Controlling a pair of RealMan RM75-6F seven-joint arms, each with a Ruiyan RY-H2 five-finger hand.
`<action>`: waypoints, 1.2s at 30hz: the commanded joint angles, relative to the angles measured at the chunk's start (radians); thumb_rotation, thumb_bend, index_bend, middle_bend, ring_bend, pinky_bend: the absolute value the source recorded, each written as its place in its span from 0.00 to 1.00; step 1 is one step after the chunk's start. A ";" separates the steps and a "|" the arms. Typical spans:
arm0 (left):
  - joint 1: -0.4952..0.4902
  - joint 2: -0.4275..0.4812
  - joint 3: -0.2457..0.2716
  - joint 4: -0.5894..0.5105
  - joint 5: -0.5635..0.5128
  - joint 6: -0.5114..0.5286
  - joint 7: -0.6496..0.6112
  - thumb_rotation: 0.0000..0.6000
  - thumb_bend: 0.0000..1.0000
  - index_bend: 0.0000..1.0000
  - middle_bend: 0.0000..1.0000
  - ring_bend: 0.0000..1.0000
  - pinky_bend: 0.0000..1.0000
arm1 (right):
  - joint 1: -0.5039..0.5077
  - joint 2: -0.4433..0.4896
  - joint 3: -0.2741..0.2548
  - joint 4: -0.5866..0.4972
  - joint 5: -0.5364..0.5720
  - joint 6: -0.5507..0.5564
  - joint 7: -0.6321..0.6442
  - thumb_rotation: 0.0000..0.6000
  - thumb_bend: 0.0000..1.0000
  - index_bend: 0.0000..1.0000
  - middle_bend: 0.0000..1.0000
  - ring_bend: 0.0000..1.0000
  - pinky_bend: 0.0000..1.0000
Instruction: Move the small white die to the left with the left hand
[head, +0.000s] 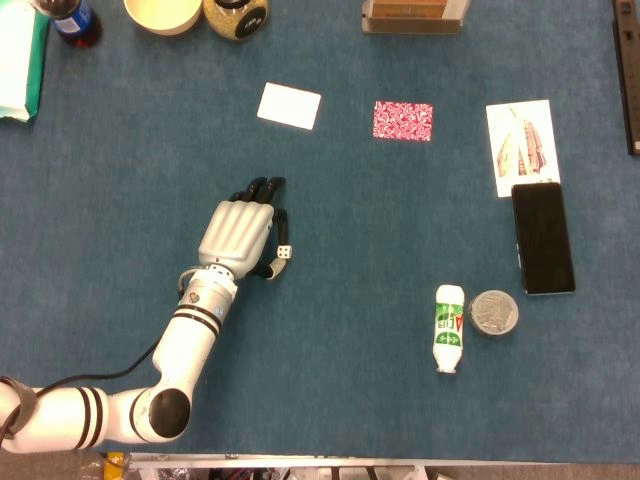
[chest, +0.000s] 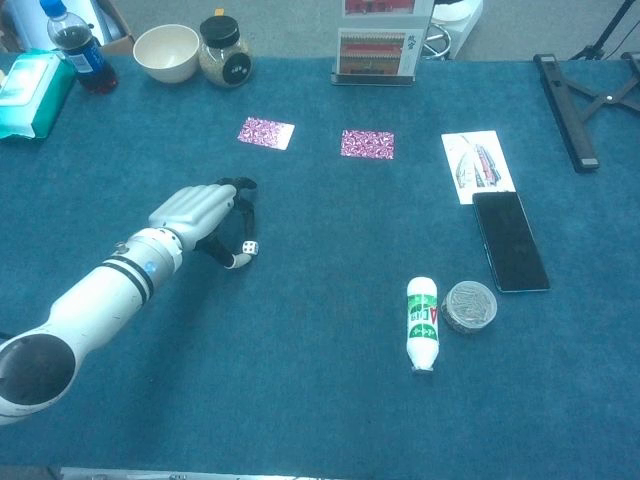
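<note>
The small white die (head: 284, 251) lies on the blue table cloth, a little left of the middle; the chest view shows the die (chest: 248, 247) too. My left hand (head: 240, 236) is directly to its left, palm down, with its dark fingers curved forward. The die sits between the thumb tip (head: 268, 271) and one finger (head: 286, 222), and both appear to touch it. In the chest view the left hand (chest: 195, 217) arches over the die from the left. My right hand shows in neither view.
Two red patterned cards (head: 402, 120) lie beyond the hand. To the right are a small bottle (head: 449, 327) on its side, a round tin (head: 493, 312), a phone (head: 542, 238) and a picture card (head: 522, 146). A bowl (chest: 166, 51), jar and cola bottle stand at the far left.
</note>
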 joint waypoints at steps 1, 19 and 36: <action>0.001 0.001 0.000 0.000 0.001 0.000 0.000 1.00 0.26 0.57 0.08 0.04 0.20 | -0.001 0.000 0.000 0.000 0.001 0.000 0.000 1.00 0.00 0.54 0.41 0.31 0.34; 0.026 0.100 0.011 -0.122 0.096 0.075 0.019 1.00 0.26 0.58 0.09 0.04 0.20 | 0.000 -0.005 0.002 -0.002 -0.007 -0.002 0.009 1.00 0.00 0.54 0.41 0.31 0.34; 0.165 0.381 0.081 -0.279 0.274 0.215 -0.100 1.00 0.26 0.58 0.10 0.04 0.20 | 0.012 -0.036 0.004 0.013 0.001 -0.026 -0.004 1.00 0.00 0.54 0.41 0.31 0.34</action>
